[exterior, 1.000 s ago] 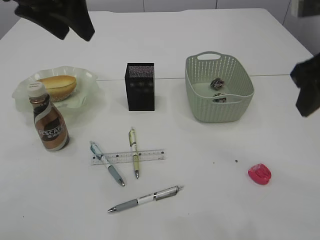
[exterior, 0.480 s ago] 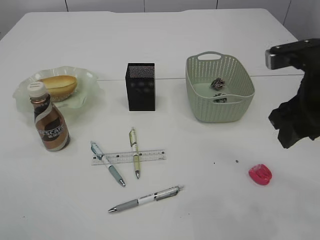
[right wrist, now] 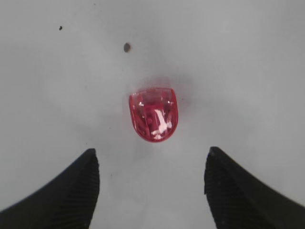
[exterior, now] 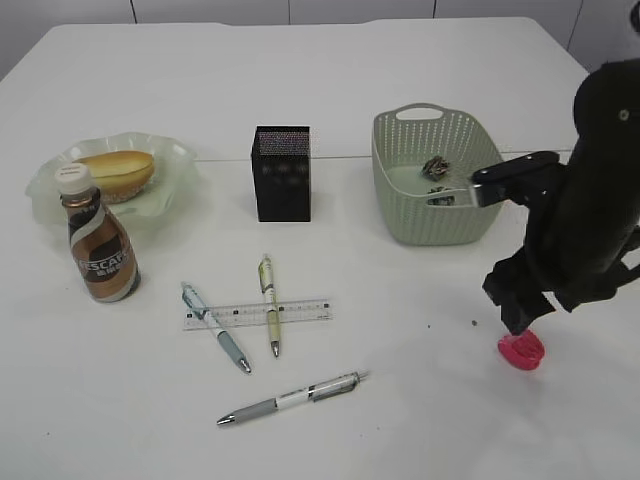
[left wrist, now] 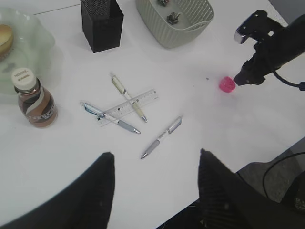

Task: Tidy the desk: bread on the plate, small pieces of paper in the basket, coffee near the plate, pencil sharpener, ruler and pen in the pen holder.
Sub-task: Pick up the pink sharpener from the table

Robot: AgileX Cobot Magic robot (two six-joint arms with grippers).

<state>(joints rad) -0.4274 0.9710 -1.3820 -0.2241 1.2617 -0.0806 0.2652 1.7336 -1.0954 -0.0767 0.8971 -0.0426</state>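
Note:
The red pencil sharpener [exterior: 521, 349] lies on the white table at the right; it shows in the right wrist view [right wrist: 153, 113] and the left wrist view [left wrist: 227, 84]. My right gripper [right wrist: 151, 153] is open and empty, just above it, jaws either side. Three pens [exterior: 269, 302] [exterior: 216, 326] [exterior: 292, 397] and a clear ruler [exterior: 255, 313] lie at centre front. The black pen holder [exterior: 281, 172] stands behind them. Bread [exterior: 117, 172] lies on the green plate [exterior: 52, 173]; the coffee bottle [exterior: 99, 240] stands beside it. My left gripper [left wrist: 155, 160] is open, high above the table.
A green basket [exterior: 437, 178] at the back right holds crumpled paper pieces [exterior: 435, 168]. Small dark specks [exterior: 473, 322] lie on the table near the sharpener. The table's front edge shows in the left wrist view [left wrist: 224, 176].
My right arm has come in from the right edge and lowered over the sharpener. The left arm has left the exterior view's upper left corner.

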